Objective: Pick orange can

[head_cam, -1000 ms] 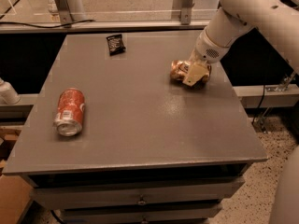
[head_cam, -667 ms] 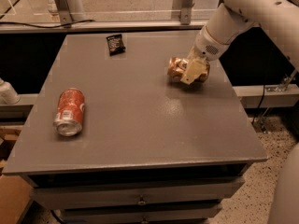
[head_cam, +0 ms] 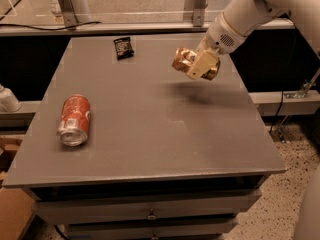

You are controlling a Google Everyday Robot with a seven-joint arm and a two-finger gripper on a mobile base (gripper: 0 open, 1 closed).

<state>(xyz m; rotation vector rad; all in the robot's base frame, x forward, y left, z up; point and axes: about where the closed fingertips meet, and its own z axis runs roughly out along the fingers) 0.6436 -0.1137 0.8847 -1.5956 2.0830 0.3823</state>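
Observation:
The orange can [head_cam: 183, 59] has a mottled orange-brown and tan body. It hangs on its side in the air above the right back part of the grey table [head_cam: 150, 129], with its shadow on the tabletop below. My gripper [head_cam: 201, 65] is shut on the orange can, with cream fingers [head_cam: 198, 66] across its middle. The white arm comes down from the upper right.
A brighter red-orange can with white marks [head_cam: 74, 119] lies on its side at the table's left. A small black packet [head_cam: 122, 47] lies near the back edge. Metal posts stand behind the table. Drawers sit under the front edge.
The gripper has lifted the orange can off the tabletop; it now hangs clearly above the surface. The red-orange can and black packet have not moved.

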